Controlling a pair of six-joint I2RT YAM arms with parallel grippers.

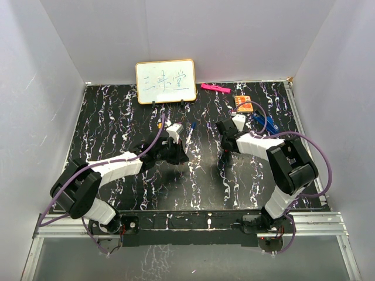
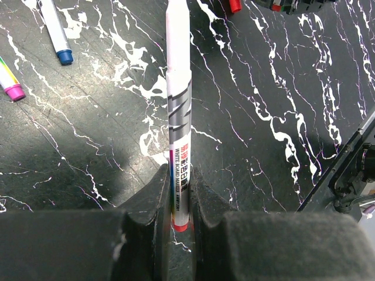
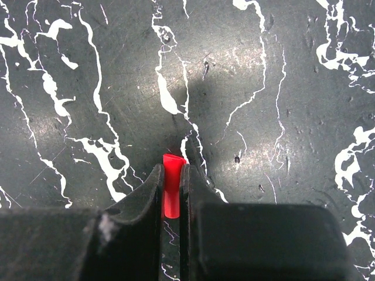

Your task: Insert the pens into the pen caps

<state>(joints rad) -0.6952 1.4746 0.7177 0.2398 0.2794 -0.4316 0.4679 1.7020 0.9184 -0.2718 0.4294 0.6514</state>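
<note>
The left hand is clamping a pen by its red end so the shaft is jutting forward over the surface, while the right hand is pinching the red cap tight, apparently for joining them.

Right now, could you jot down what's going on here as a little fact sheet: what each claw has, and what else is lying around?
Left gripper: shut on a white pen, gripped near its red end
Right gripper: shut on a red cap
Pen and cap: apart, not yet joined
Lying on the table: blue-tipped pen, pink-tipped pen
At the back: small whiteboard, pink marker, orange card
</note>
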